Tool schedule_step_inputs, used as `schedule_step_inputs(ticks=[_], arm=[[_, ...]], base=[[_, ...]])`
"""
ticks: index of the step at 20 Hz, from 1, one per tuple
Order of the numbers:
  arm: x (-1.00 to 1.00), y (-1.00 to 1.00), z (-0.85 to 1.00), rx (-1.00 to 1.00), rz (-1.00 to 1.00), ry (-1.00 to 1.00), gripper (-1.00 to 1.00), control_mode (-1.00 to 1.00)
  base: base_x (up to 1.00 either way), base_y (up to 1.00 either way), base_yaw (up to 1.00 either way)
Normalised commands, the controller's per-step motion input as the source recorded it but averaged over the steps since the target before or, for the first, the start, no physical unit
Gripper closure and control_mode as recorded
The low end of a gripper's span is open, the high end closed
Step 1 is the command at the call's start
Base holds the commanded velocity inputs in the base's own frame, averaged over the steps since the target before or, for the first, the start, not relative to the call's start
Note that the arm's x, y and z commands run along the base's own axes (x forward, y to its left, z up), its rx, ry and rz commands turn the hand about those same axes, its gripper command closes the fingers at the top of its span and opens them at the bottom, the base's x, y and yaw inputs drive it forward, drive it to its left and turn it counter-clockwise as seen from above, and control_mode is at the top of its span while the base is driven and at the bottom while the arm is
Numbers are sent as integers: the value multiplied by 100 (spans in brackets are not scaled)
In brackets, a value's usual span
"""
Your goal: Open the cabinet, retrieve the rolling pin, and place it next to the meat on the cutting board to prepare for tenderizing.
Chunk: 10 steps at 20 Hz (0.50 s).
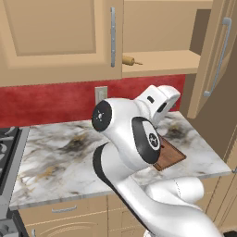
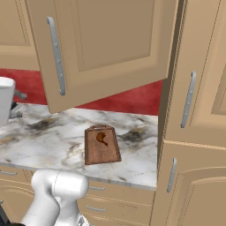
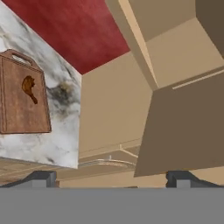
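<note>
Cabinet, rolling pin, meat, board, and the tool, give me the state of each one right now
cabinet: right door swung open, left door shut.
rolling pin: lying on the cabinet's lower shelf.
meat: resting on the board.
cutting board: flat on the counter, no pin on it yet.
tool: open, holding nothing.

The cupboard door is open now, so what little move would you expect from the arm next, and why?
Probably a reach up toward the rolling pin. It lies in view on the shelf of the cabinet, whose right door stands open, and the gripper is open and empty, so nothing has been picked up yet.
</note>
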Motion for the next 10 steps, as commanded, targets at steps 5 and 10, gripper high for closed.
schedule_step_inputs(ticks=[5,10], arm=[[14,0,0,-10,5,-13,-100,-100],[13,0,0,-3,5,-7,-100,-100]], base=[[0,0,0],[0,0,0]])
